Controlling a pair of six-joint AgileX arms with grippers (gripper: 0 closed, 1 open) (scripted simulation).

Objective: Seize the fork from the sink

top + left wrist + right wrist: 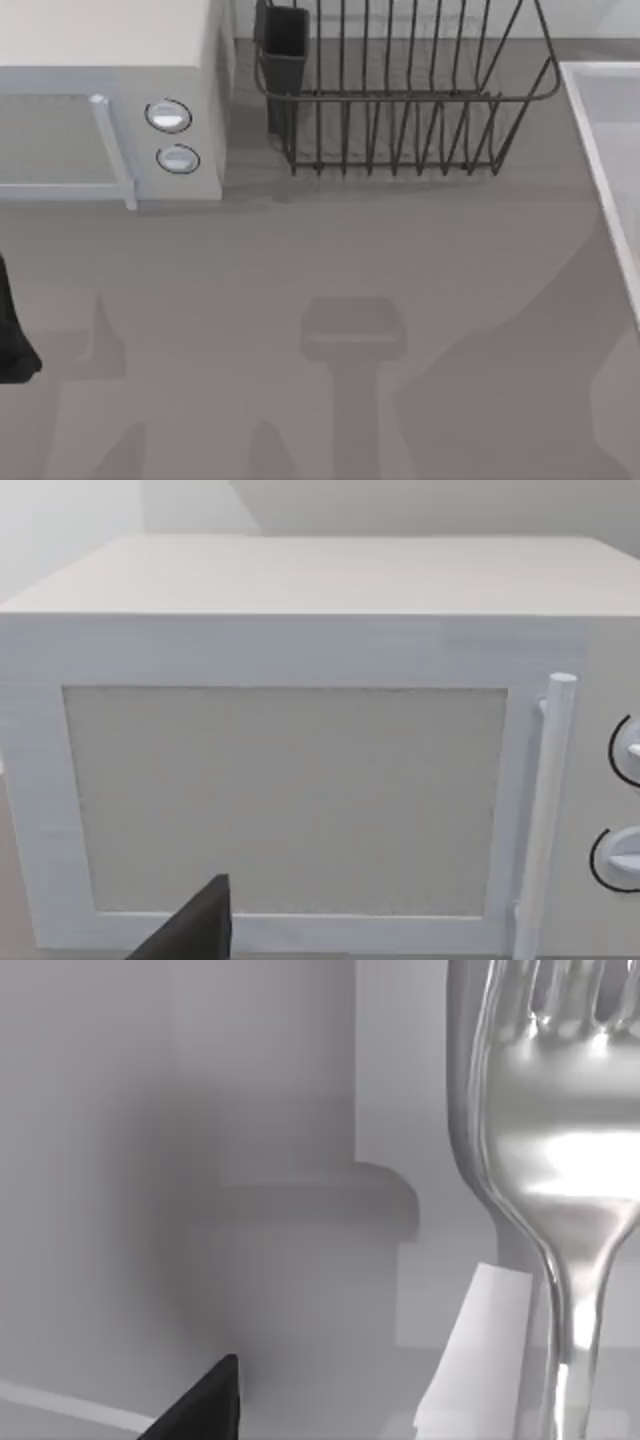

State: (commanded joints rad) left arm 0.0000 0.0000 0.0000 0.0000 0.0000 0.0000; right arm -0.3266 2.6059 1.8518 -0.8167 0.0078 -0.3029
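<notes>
The fork (545,1160) is shiny silver and stands very close in the right wrist view, tines toward the picture's upper edge and slim handle running down out of frame. A black part of my right gripper (200,1405) shows to one side of it, apart from the fork's head. Whether the handle is held cannot be seen. Pale grey walls and a white slab (480,1350) lie behind the fork. The sink (592,140) shows partly at the top view's right edge, with a light raised rim. My left arm (12,335) is parked at the table's left edge, its gripper (195,930) facing the microwave.
A white microwave (110,110) with two round knobs and a bar handle stands at the back left. A dark wire dish rack (400,90) with a black cup holder sits at the back middle. Grey countertop (330,260) spreads across the front.
</notes>
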